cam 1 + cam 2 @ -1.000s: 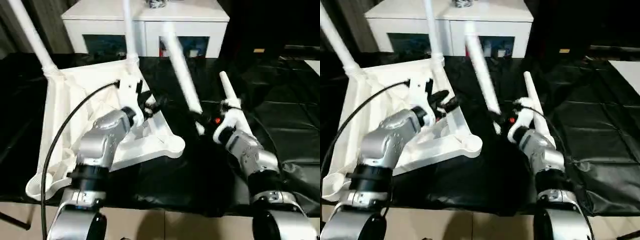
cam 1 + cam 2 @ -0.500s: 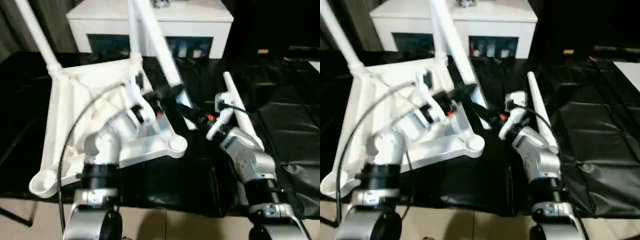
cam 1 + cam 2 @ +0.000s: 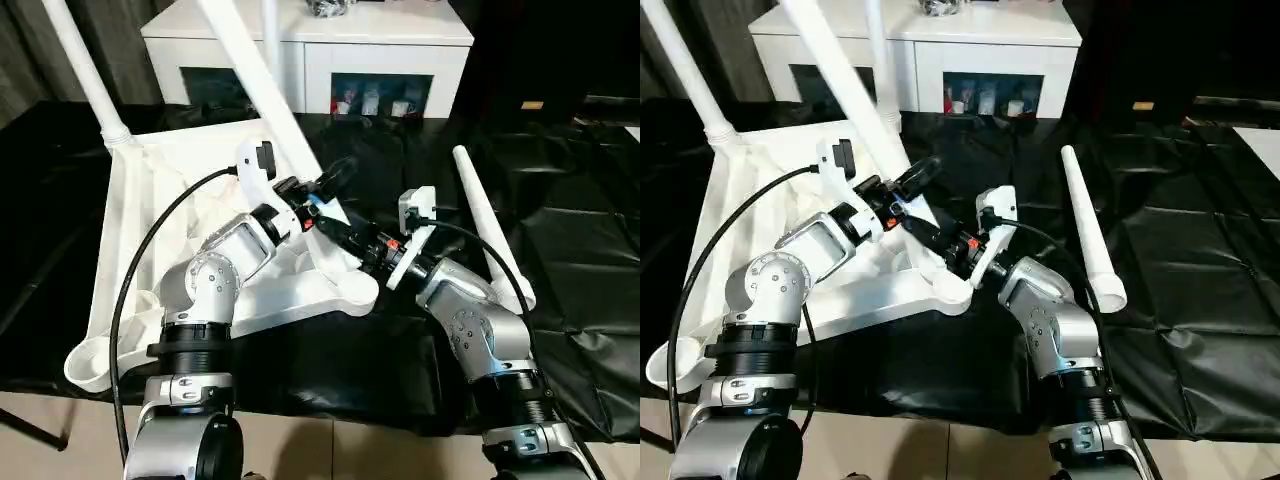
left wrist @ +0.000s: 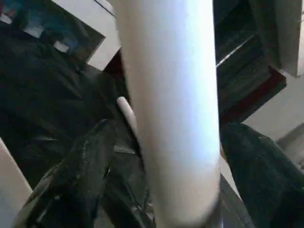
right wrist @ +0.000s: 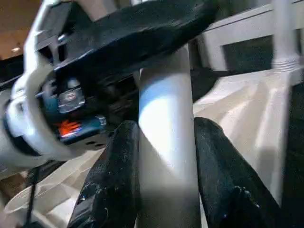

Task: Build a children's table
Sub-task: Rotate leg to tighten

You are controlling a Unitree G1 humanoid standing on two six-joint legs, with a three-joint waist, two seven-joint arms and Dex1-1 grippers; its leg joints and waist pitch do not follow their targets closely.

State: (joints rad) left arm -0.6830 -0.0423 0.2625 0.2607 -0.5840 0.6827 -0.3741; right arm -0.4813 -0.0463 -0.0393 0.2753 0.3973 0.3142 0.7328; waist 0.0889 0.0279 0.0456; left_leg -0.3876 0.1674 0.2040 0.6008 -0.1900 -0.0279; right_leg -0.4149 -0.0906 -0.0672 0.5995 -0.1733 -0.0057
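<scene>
Seating this third leg (image 3: 262, 85) is the step in hand, I'd say. The tabletop (image 3: 150, 225) lies upside down on the black sheet (image 3: 580, 240), ribs up, with two legs already standing in the far sockets. The right gripper (image 3: 362, 246) is clamped round the leg near its lower end; in the right wrist view both black fingers (image 5: 114, 185) press against the white tube. The left gripper (image 3: 325, 185) sits a bit higher up the same leg, and in the left wrist view its fingers (image 4: 78, 166) stand wide on either side of the tube without clearly touching it, so it reads as a loose guide rather than a grip.

The leg leans hard toward the far left, and its foot is down by the near right socket (image 3: 352, 290), hidden behind the grippers, so I can't tell if it's in yet. To do this well I'd bring the leg upright over that socket first, then push straight down along its axis. Pushing while it's tilted will probably jam it or scoot the tabletop along the sheet.

Other stuff: the fourth leg (image 3: 487, 228) lies on the sheet just right of the right arm, easy to knock. A white cabinet (image 3: 310, 45) stands behind. The left arm's black cable (image 3: 130, 270) loops over the tabletop and could snag.
</scene>
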